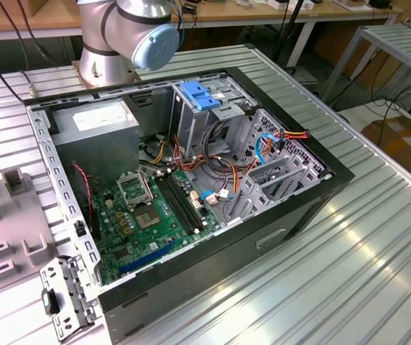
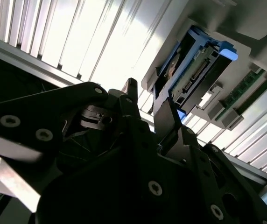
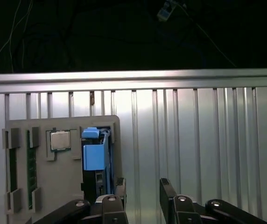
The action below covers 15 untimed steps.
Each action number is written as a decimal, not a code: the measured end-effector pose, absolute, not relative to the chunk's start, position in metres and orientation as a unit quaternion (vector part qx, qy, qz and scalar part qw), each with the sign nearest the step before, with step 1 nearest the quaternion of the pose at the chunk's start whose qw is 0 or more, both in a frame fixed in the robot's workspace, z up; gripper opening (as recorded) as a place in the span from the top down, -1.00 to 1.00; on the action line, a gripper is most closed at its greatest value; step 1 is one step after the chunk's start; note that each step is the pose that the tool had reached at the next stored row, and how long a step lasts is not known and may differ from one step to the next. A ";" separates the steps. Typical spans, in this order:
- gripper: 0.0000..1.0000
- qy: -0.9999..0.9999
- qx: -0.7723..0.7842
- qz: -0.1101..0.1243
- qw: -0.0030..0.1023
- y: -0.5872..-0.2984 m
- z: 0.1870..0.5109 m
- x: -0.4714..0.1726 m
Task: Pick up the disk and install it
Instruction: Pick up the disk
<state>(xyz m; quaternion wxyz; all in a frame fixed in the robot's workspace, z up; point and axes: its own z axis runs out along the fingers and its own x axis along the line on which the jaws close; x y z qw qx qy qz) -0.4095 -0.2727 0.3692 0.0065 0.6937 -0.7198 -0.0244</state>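
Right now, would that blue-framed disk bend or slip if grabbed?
Probably stiff: the disk looks like a boxy dark body in a blue frame. The smooth plastic frame might slip a little. Standing on edge in its grey holder, it could jam if nudged sideways.

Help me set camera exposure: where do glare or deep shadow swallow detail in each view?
Second wrist view: the ribbed table is blown out white, the gripper is a near-black silhouette, the disk is readable. First wrist view: black beyond the table edge, the table evenly lit. Exterior view: bright streaks on the table, the motherboard inside the computer case clear.
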 end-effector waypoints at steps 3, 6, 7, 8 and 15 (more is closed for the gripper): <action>0.15 -0.720 0.694 -0.024 0.007 -0.279 0.369 -0.413; 0.15 -0.720 0.694 -0.024 0.007 -0.285 0.369 -0.417; 0.15 -0.720 0.694 -0.024 0.007 -0.287 0.369 -0.419; 0.15 -0.720 0.694 -0.024 0.007 -0.288 0.369 -0.420; 0.15 -0.720 0.694 -0.024 0.007 -0.300 0.368 -0.425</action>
